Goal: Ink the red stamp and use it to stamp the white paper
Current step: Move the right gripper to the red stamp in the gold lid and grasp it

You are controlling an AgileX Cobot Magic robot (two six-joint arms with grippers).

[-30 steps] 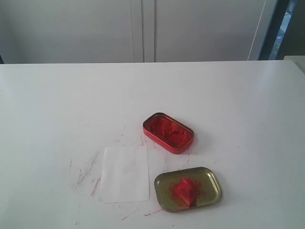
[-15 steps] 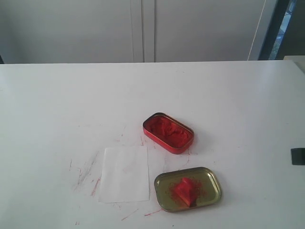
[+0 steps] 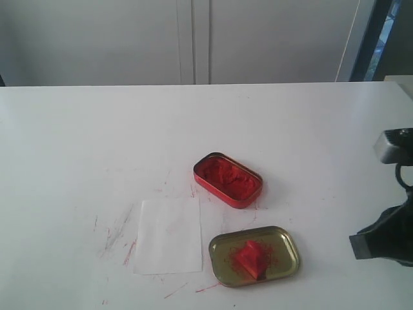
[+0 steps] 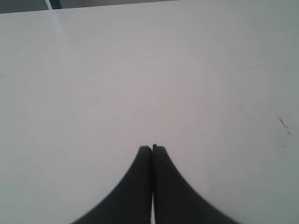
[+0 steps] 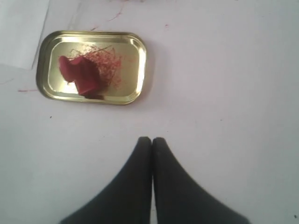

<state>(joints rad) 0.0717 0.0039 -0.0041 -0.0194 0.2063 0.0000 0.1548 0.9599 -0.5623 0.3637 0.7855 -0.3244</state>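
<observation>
At the right edge of the worktop (image 3: 335,142) the right hand (image 5: 152,139), shut and empty, has just appeared, likely heading for the red stamp (image 3: 250,257).

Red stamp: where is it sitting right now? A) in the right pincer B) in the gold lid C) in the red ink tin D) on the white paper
B: the red stamp lies inside the gold lid, beside the white paper.

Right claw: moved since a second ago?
Yes. In the exterior view the black right arm carrying the shut right claw has come in from the right edge, leftward toward the unmoved gold-coloured metal lid.
</observation>
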